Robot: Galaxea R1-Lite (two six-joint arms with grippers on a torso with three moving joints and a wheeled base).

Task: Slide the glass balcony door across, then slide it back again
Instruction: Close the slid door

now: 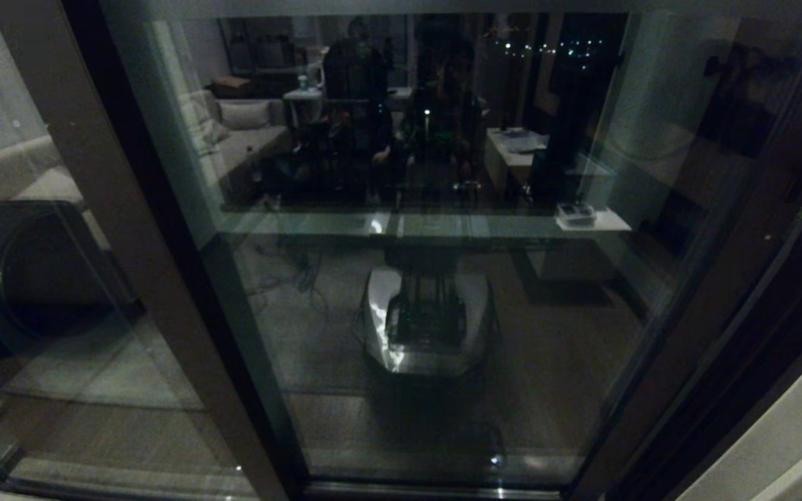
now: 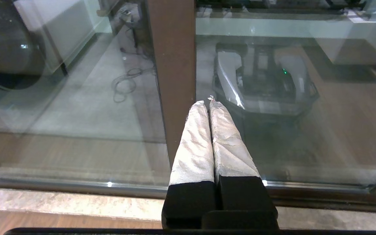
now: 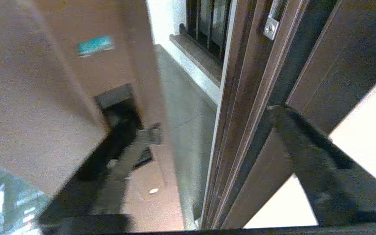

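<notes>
The glass balcony door [image 1: 436, 278] stands nearly shut, a gap remaining; left gripper [image 2: 207, 102] clenched empty, right gripper's state indeterminable.

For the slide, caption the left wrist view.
Left gripper, its padded fingers shut, points at the brown stile of the glass balcony door.

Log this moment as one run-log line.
left gripper: shut, tips by brown stile | right gripper: unclear, near glass balcony door | gap beside door frame
</notes>
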